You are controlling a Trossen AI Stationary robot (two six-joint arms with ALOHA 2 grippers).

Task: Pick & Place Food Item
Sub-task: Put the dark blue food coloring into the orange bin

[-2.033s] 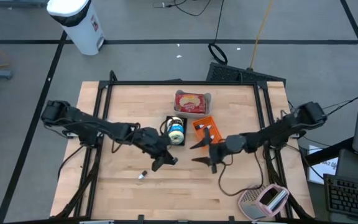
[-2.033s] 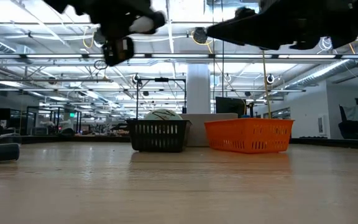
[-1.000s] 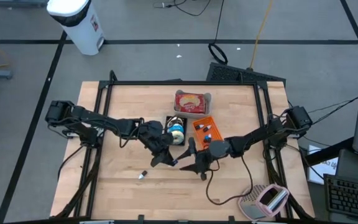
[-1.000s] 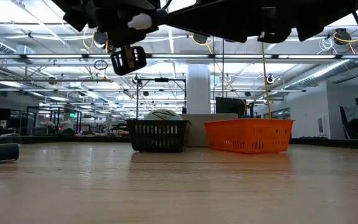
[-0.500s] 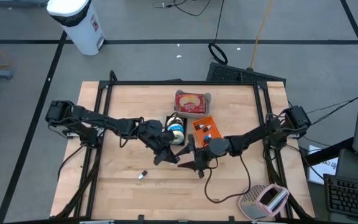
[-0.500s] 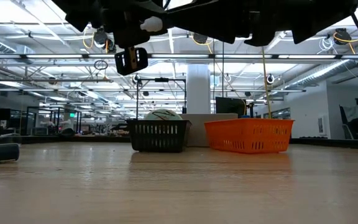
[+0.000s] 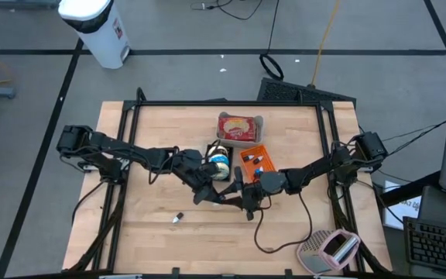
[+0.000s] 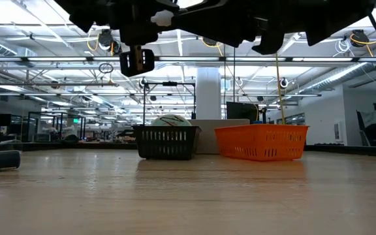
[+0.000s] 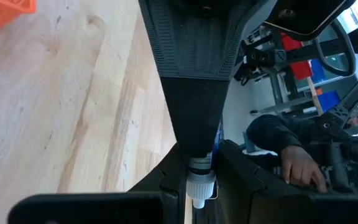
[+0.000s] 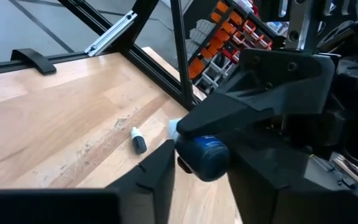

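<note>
Black basket (image 7: 220,161) and orange basket (image 7: 255,160) sit just behind both claws.

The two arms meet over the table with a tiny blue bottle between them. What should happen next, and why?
Probably the right gripper should settle its hold on the small blue white-capped bottle. The left gripper clamps it in mid-air, and its blue end sits inside the right one.

Worktop (image 7: 161,139) pale wood grain; one basket (image 8: 262,142) orange, one basket (image 8: 166,141) black mesh; bottle (image 10: 204,155) blue, white-capped.
</note>
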